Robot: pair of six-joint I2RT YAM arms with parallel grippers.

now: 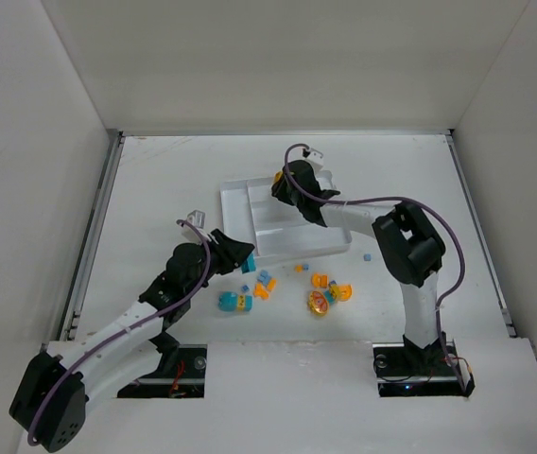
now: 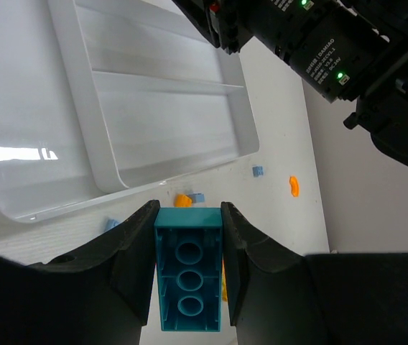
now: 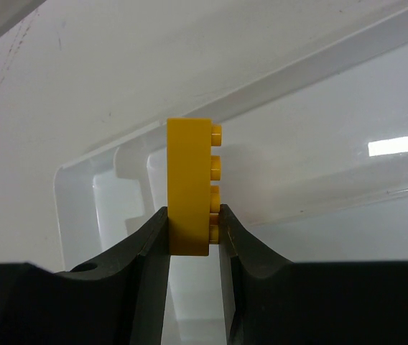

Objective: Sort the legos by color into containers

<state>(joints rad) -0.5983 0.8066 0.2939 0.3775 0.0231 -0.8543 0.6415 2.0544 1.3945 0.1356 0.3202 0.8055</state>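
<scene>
Two bricks are gripped, a teal brick [image 2: 188, 277] in your left tool [image 2: 188, 215] near the tray [image 1: 238, 216], a yellow brick [image 3: 188, 172] in your right tool [image 3: 193, 219] above it; drop each in its own compartment.

White divided plastic tray [image 1: 238, 210]. Teal brick [image 2: 189, 277] pinched in left tool [image 2: 188, 215]; yellow studded brick [image 3: 188, 185] in right tool [image 3: 193, 215], over tray. Small orange, blue pieces [image 1: 318, 301] loose alongside.

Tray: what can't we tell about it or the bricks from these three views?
Top external: the right arm covers the far right of the tray; contents there hidden.
Right wrist: yellow brick blocks the centre; compartment beneath unclear.
Left wrist: tray cut off by the top and left edges.
Top external: loose legos too small for shape.
</scene>
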